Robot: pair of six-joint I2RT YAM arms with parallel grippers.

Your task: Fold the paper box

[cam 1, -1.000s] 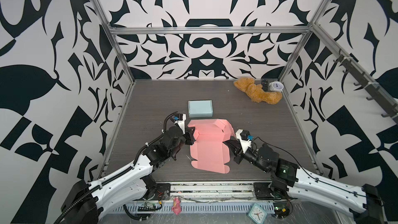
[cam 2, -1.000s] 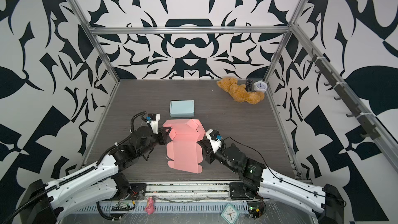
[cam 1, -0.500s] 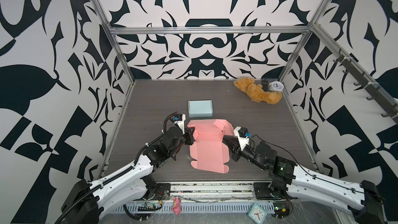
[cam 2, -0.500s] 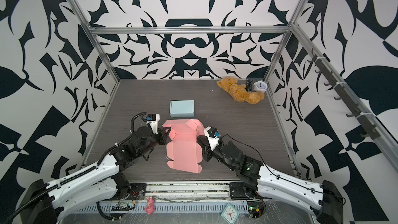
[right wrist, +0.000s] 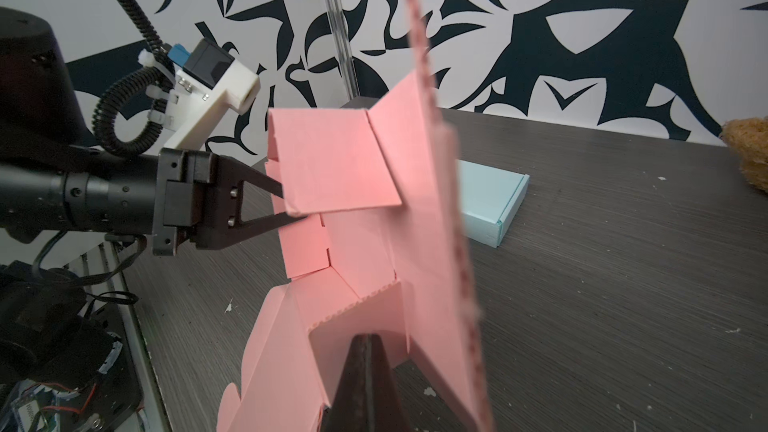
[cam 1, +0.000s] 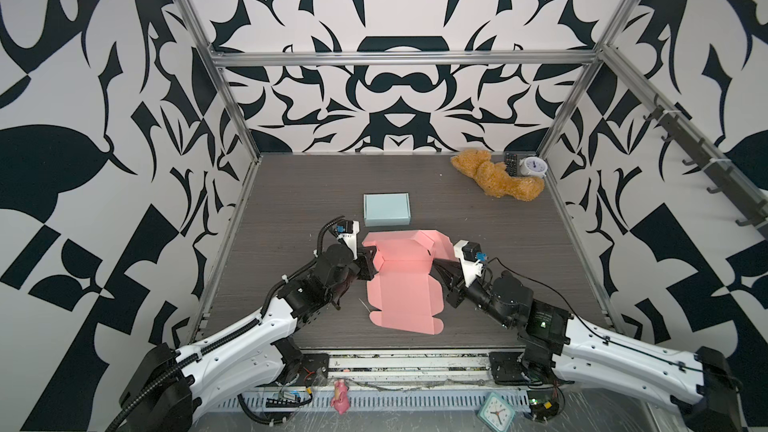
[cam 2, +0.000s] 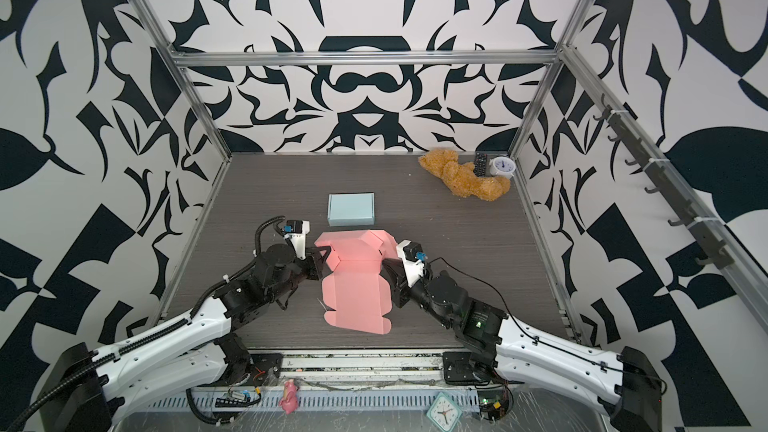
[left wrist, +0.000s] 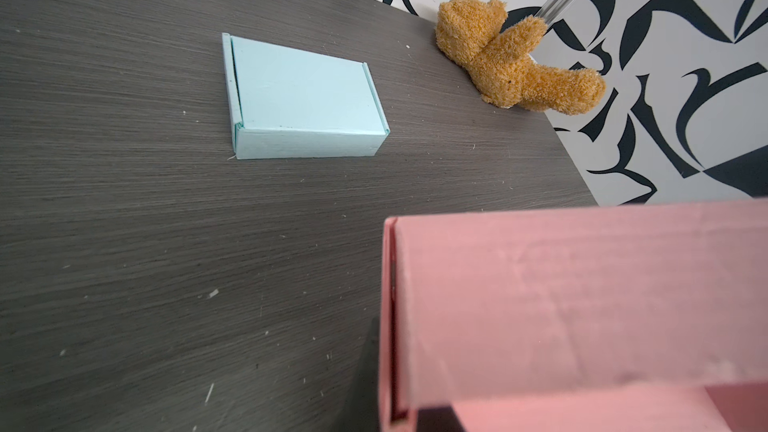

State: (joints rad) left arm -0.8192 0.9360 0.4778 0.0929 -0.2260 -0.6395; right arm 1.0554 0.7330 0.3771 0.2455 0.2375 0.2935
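Note:
The pink paper box [cam 1: 401,284] [cam 2: 357,284] lies half folded at mid-table, its back wall and side flaps raised and its long lid panel flat towards the front. My left gripper [cam 1: 370,261] [right wrist: 286,205] is shut on the box's left side wall, which fills the near part of the left wrist view [left wrist: 561,305]. My right gripper [cam 1: 436,270] [right wrist: 365,342] is shut with nothing between its fingers. Its tips press against the outer face of the raised right flap [right wrist: 432,218].
A folded light blue box [cam 1: 386,209] [left wrist: 303,93] sits just behind the pink one. A brown teddy bear [cam 1: 494,176], a remote [cam 1: 510,163] and a white clock [cam 1: 533,167] lie in the back right corner. The cage walls stand close on both sides.
My right gripper has edged in towards the box and slightly back, along the right flap. The left gripper has kept its hold without moving.

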